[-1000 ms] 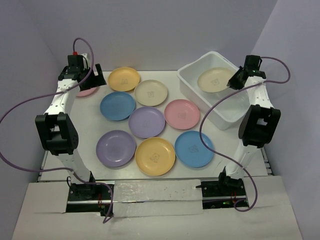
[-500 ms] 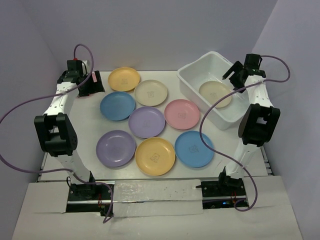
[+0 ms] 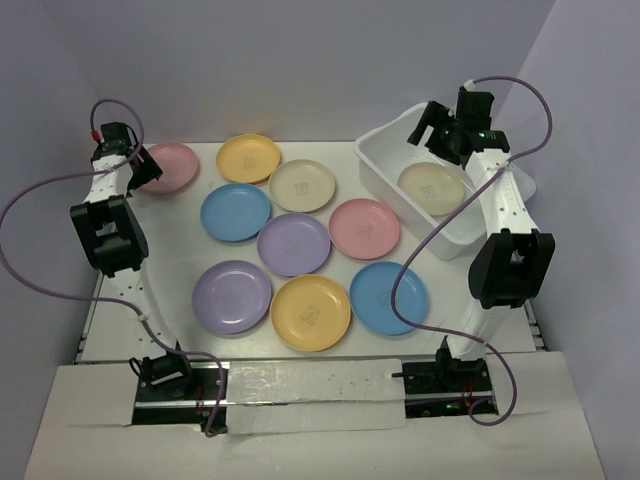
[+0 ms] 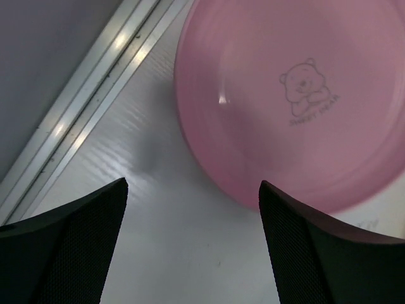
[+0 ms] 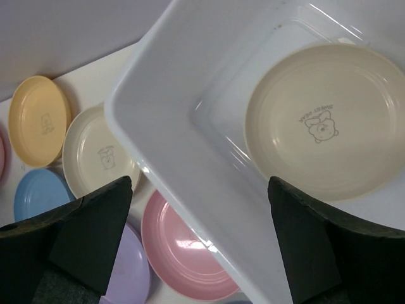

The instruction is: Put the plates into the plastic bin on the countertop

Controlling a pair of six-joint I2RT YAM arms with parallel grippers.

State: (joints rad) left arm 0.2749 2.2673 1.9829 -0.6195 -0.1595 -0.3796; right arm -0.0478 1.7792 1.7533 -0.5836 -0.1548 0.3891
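A beige plate (image 3: 432,188) lies flat inside the plastic bin (image 3: 393,127) at the back right of the countertop (image 3: 170,235). My right gripper (image 3: 438,130) hovers open and empty above the bin's left wall (image 5: 183,82); from the wrist view (image 5: 200,180) the beige plate (image 5: 323,120) sits below and to the right. Several more plates lie on the countertop, among them a pink plate (image 3: 172,168) at the far left. My left gripper (image 3: 138,160) is open beside it; in its wrist view (image 4: 193,183) the pink plate's (image 4: 297,95) rim lies just ahead of the fingers.
A yellow plate (image 3: 248,157), beige plate (image 3: 302,185), blue plate (image 3: 236,211), purple plate (image 3: 293,243) and pink plate (image 3: 364,228) crowd the middle. Purple (image 3: 232,296), yellow (image 3: 311,312) and blue (image 3: 388,297) plates lie nearer. A metal rim (image 4: 95,95) edges the left side.
The right gripper opened and let the beige plate drop flat into the bin, then rose and drew back. The left arm swung left, uncovering the pink plate.
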